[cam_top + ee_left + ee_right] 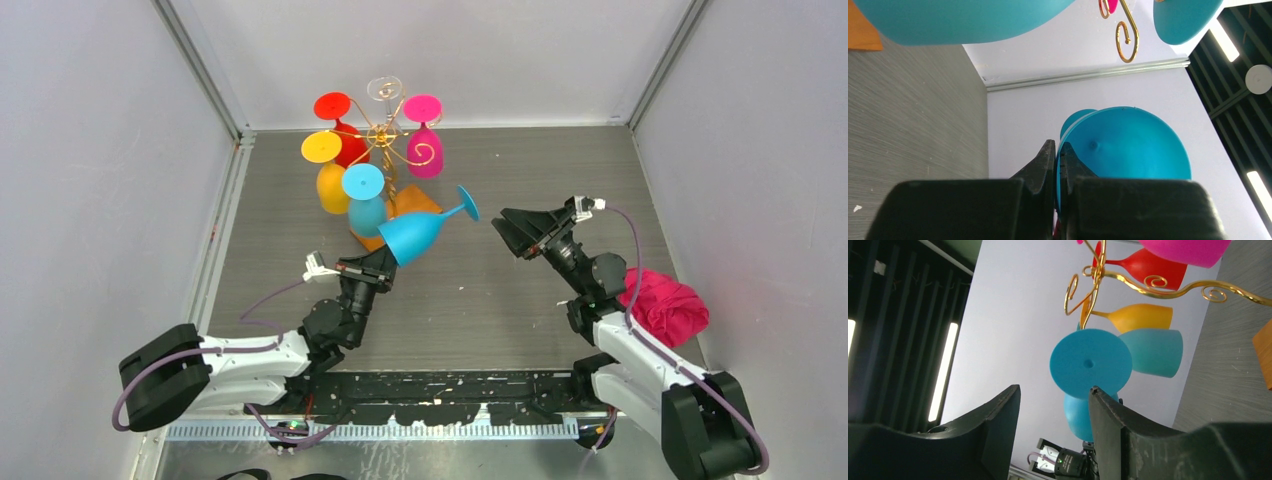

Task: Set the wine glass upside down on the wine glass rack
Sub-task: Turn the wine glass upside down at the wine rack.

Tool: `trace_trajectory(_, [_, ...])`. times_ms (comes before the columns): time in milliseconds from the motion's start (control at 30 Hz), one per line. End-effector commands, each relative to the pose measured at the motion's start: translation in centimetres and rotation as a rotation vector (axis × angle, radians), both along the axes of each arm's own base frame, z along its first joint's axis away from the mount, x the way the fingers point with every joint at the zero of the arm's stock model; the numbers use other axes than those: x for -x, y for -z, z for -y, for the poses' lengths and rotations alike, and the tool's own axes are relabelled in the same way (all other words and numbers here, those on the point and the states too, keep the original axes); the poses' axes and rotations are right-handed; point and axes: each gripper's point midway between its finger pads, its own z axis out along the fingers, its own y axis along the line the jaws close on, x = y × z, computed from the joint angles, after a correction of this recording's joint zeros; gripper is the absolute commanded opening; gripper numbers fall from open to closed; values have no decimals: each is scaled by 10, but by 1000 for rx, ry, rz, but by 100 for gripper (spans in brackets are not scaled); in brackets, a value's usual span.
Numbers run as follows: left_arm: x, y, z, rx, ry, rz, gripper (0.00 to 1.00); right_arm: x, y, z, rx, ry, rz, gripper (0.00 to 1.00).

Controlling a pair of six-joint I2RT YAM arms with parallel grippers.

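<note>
Wine glass (412, 238), a blue one, hangs in the air above the table (480, 300), tilted nearly onto its side. Its bowl points down toward the left arm and its round foot (468, 203) points up and to the right. The left claw (385, 262) is clamped on the rim of the bowl. In the left wrist view its two fingers (1047, 161) stand almost together, with the thin blue wall of the glass (1128, 145) pinched between them.

The glass is just in front of the rack (383, 140), close to the orange wooden base (418, 203) and not hung on any arm. Five glasses hang upside down on the gold wire: a red glass (345, 140), a yellow glass (330, 185), a pink glass (425, 150), a clear glass (384, 88) and a second blue glass (366, 205).

The right claw (510, 230) is in the air near the foot of the tilted glass, with its fingers apart and nothing between them. Its wrist view looks straight at the flat blue foot (1090, 363) past the two dark fingers (1003, 410). From above, a gap shows between the claw and the foot.

A crumpled pink cloth (665, 305) lies on the table beside the right arm.
</note>
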Motion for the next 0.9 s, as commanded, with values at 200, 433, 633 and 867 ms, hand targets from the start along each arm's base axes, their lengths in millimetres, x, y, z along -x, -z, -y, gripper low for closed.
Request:
trace_trajectory(200, [3, -24, 0, 154, 46, 63, 1, 1, 7, -25, 50, -1, -20, 58])
trace_trajectory(433, [4, -21, 5, 191, 77, 63, 1, 4, 4, -38, 42, -20, -16, 58])
trace_trajectory(633, [7, -17, -4, 202, 69, 61, 1, 6, -3, -41, 33, -24, -4, 58])
trace_trajectory(867, [9, -10, -24, 199, 30, 54, 1, 17, -5, -43, 21, -40, 2, 58])
